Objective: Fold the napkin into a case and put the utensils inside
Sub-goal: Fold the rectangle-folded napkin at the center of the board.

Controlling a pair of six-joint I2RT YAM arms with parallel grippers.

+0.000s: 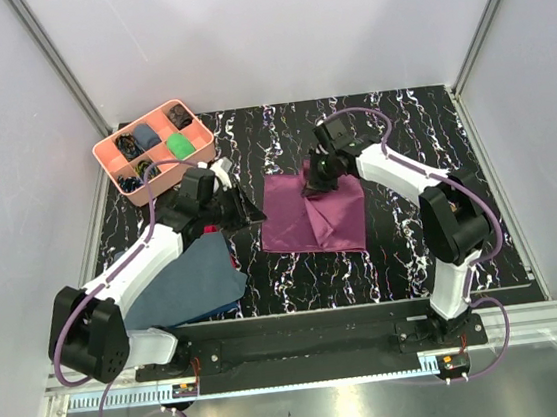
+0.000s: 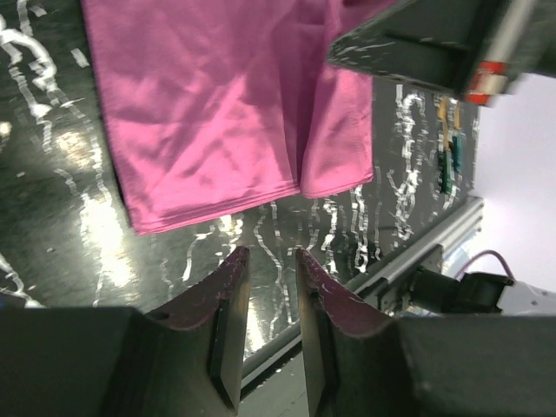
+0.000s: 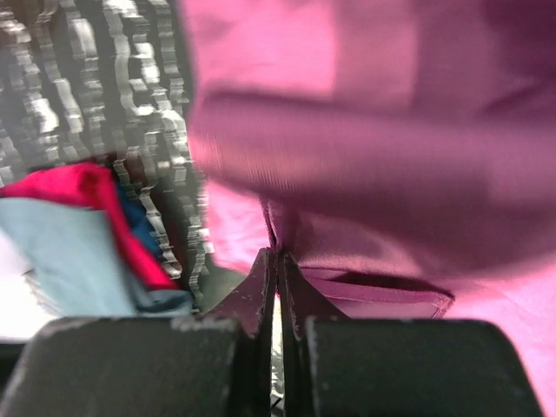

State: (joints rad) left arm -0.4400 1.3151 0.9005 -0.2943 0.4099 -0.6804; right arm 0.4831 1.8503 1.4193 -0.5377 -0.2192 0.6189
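– Now, which step does the fig. show?
– Prob. an early fold. R hand [image 3: 276, 261] is shut on a pinched ridge of the napkin [image 1: 314, 214]. The cloth lies mid-desk, mostly flat, w/ one raised pleat at the pinch. L hand [image 2: 269, 256] is narrow, holds nothing, and sits just off the napkin's left edge.
– How to do it well?
– Judged: carry the pinched edge low & straight so the edges meet square. L hand could pin a corner vs. drag, since thin cloth likely slips.
– Edges, room?
– Blue cloth [image 1: 191, 279] is near on the left, w/ the tray [image 1: 156, 147] at the far-left corner. Bare desk [image 1: 420, 122] lies right of the napkin. Utensils [image 2: 447, 152] lie apart from the napkin, toward the desk edge, so keep the fold off them.
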